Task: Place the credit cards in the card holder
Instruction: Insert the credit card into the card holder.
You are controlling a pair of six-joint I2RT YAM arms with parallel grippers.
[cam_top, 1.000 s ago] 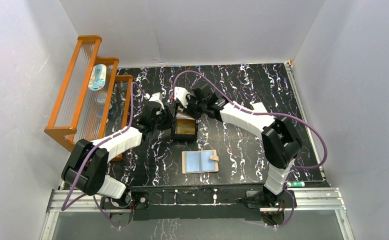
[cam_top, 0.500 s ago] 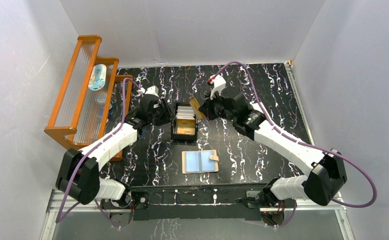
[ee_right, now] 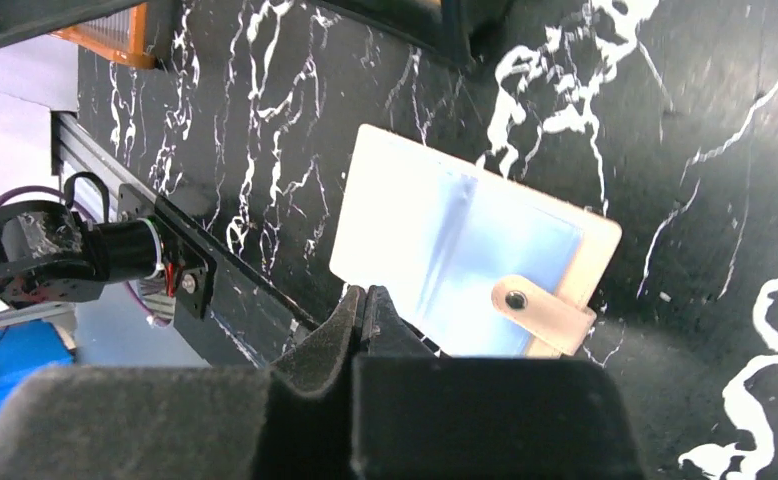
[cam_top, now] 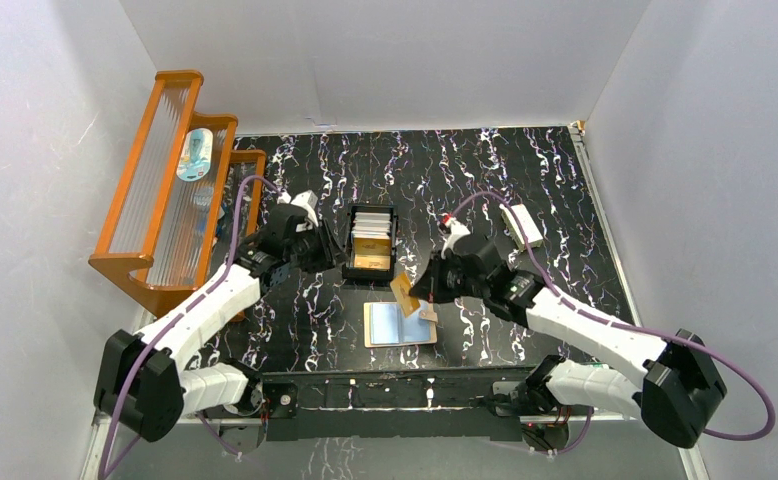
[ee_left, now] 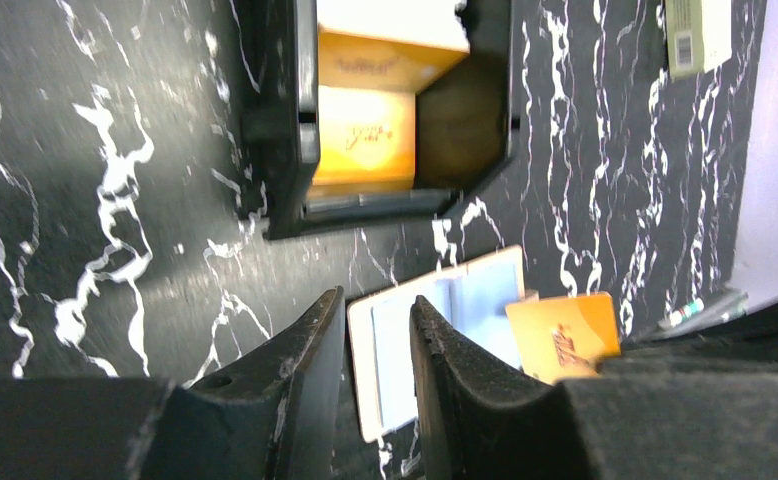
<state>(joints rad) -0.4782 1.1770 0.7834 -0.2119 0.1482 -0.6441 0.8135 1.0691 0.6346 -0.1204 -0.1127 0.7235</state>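
The tan card holder [cam_top: 400, 324] lies open on the black marbled table, clear sleeves up, snap tab [ee_right: 540, 308] at its right. My right gripper [cam_top: 412, 292] is shut on an orange-gold credit card [cam_top: 402, 291] and holds it tilted just over the holder's right half; the card also shows in the left wrist view [ee_left: 565, 335]. In the right wrist view the shut gripper [ee_right: 365, 296] hovers at the holder [ee_right: 455, 240]. More credit cards, white [cam_top: 370, 222] and orange [ee_left: 363, 140], stand in the black tray [cam_top: 349, 262]. My left gripper [cam_top: 323, 250] is open and empty, left of the tray.
An orange wooden rack [cam_top: 170, 130] with a small bottle [cam_top: 195, 153] stands at the left. A white box [cam_top: 521, 225] lies right of the tray. The metal rail [cam_top: 395, 392] and arm bases run along the near edge.
My right arm has carried the orange card from beside the tray towards the near edge and down over the open holder. My left gripper has drawn back slightly left of the tray.
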